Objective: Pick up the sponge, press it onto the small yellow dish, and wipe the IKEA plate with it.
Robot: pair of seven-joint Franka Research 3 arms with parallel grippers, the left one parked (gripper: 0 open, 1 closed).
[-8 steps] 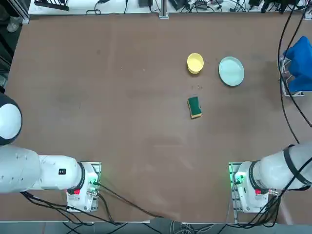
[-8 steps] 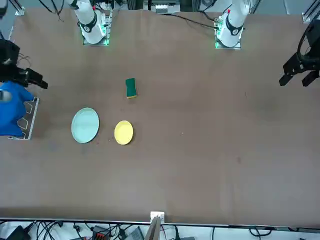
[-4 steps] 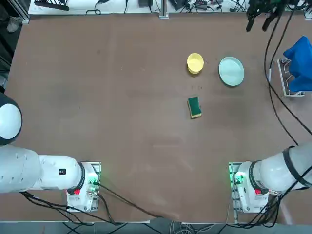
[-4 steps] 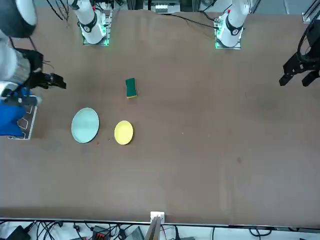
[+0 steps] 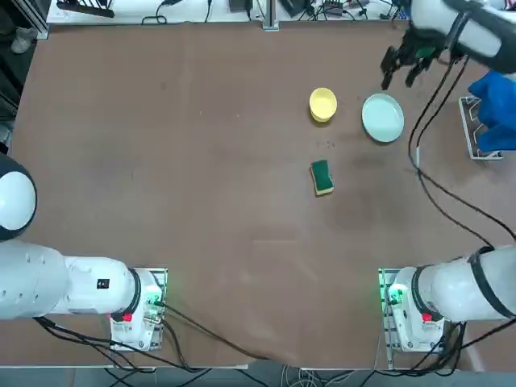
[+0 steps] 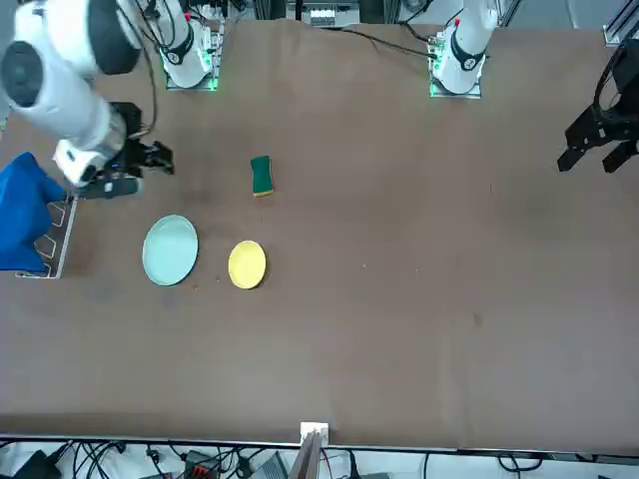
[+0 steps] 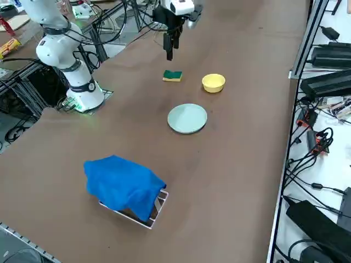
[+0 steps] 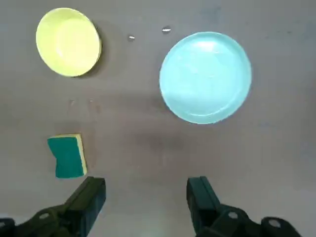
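sponge [image 8: 67,156] seemingly outside right gripper [image 8: 145,197]

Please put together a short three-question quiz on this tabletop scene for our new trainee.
1. True or false: the right gripper is holding the sponge.
2. Which lies nearer the sponge: the small yellow dish or the IKEA plate?
3. What covers the rack at the table's edge?

Key:
1. False; it hangs open in the air, with the sponge lying on the table.
2. The small yellow dish.
3. A blue cloth.
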